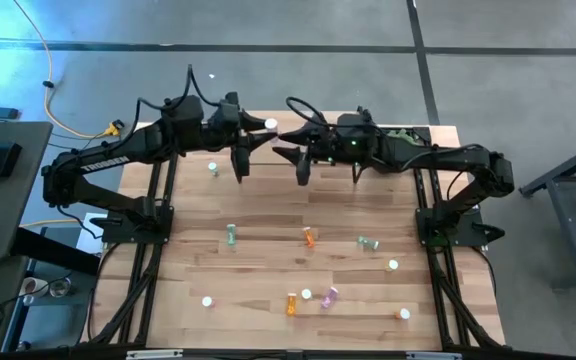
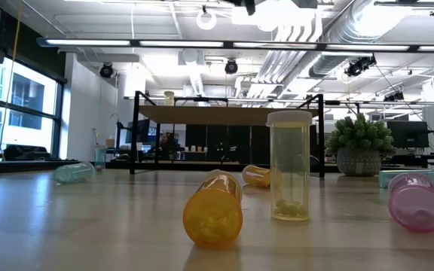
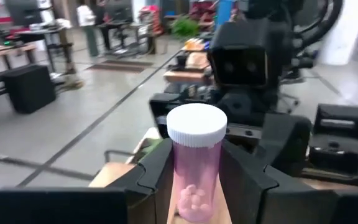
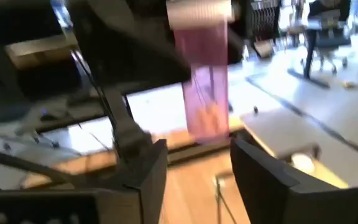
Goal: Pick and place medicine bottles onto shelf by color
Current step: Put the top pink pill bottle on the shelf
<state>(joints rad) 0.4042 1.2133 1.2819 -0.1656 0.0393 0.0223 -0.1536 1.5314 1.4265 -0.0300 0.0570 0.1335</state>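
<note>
Pinched between the left gripper (image 3: 194, 171)'s fingers, the pink bottle (image 3: 196, 162) stands upright, while the right wrist view shows it (image 4: 202, 81) clear above the right gripper (image 4: 197, 168)'s spread fingers, and overhead both grippers meet at the table's far edge.

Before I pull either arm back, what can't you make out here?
- High view: both arms cover the shelf.
- Low view: top edge cuts off both grippers.
- Right wrist view: blur hides whether the right gripper clears the pink bottle in the left gripper.
- High view: upright bottles show only caps; colours unclear.
</note>
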